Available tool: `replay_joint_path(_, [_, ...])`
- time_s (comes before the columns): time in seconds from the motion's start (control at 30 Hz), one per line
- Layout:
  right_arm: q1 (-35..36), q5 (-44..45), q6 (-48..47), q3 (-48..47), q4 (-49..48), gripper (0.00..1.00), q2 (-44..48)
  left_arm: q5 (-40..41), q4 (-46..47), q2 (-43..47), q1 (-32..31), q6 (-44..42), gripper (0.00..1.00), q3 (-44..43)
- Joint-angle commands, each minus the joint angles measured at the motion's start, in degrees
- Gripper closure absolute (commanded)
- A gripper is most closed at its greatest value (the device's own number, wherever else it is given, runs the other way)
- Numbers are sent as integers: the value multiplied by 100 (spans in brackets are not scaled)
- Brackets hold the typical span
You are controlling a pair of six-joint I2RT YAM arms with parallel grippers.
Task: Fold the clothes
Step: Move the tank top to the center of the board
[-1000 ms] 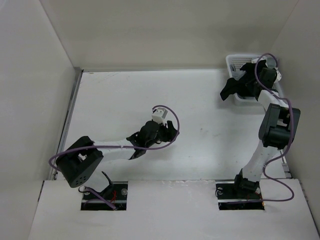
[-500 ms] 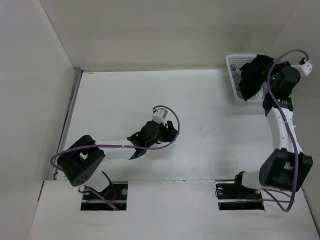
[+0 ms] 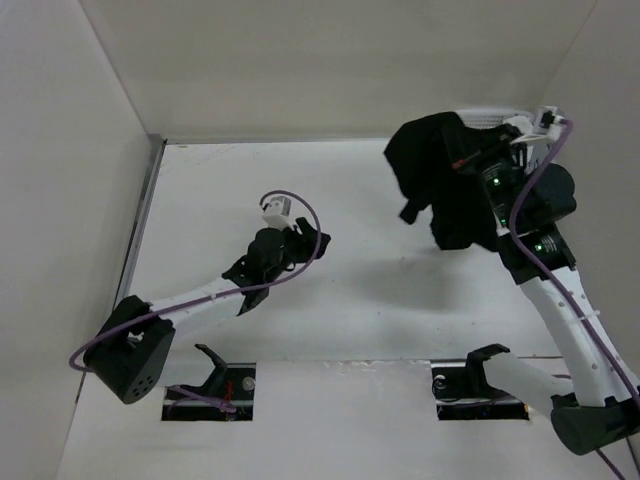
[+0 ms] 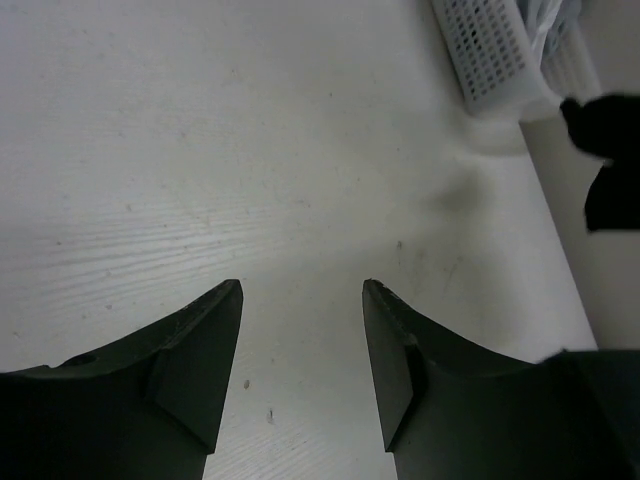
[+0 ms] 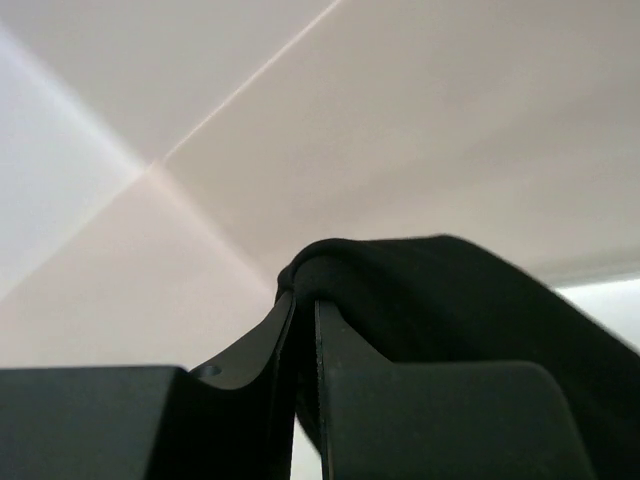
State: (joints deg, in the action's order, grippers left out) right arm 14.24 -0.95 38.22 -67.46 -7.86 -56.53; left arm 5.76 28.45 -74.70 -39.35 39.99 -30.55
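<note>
- Black garment (image 3: pixel 440 185): bunched, unfolded, hanging in the air over the far right part of the table (image 3: pixel 250 190), with folds drooping left and downward. Visible in the left wrist view only as a dark scrap at the right edge.
- Right gripper (image 5: pixel 303 292): raised high, jaws pressed nearly together, pinching a fold of the black fabric that drapes over the fingertips.
- Left gripper (image 4: pixel 303 290): jaws spread with nothing between them, low over bare tabletop near the middle, well apart from the garment.
- White basket (image 4: pixel 500 50): latticed, at the table's far right corner, mostly hidden behind the garment from above.
- Table: white, faintly speckled.
</note>
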Motion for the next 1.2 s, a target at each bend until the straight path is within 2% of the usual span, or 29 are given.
replay_joint_path(0.0, [670,-371,63,-14,4,92,-208,48,-189,621,318,395,51,171])
replay_joint_path(0.17, [1304,-476,405,917,-531,89,-796,118,-611,1403,985,554,51,496])
replay_joint_path(0.23, [1436,-642,503,1156,-682,83,-1427,171,-787,1615,1266,598,51,610])
replay_joint_path(0.27, [1480,-826,442,1139,-682,78,-1805,189,-866,1686,1407,615,51,672])
replay_joint_path(0.37, [1507,-890,239,911,-481,52,-2581,198,-1095,1678,1751,694,51,752])
replay_joint_path(0.47, [1603,-416,-6,1041,-419,40,-2521,206,-1271,1572,1761,625,52,708])
replay_joint_path(0.53, [1700,-126,-139,1287,-348,41,-2372,215,-1289,1494,1638,519,56,655])
replay_joint_path(0.57, [1744,23,-156,1453,-278,46,-2302,215,-1280,1389,1515,441,57,594])
replay_joint_path(0.7, [1867,691,27,2340,-23,86,-1941,206,-1263,669,910,290,61,208])
replay_joint_path(0.77, [1902,920,203,2693,73,90,-1792,224,-1219,265,558,290,62,-3])
replay_joint_path(0.83, [1937,1009,405,3009,118,87,-1721,381,-1149,-70,302,325,61,-188])
replay_joint_path(0.97, [2087,1079,652,3450,-22,56,-1817,645,-842,-615,29,387,55,-548])
replay_joint_path(1.07, [2175,1036,766,3573,-119,47,-1984,611,-779,-1028,-24,439,54,-803])
replay_joint_path(1.17, [2280,1044,862,3643,-111,43,-2072,558,-779,-1371,-15,589,54,-944])
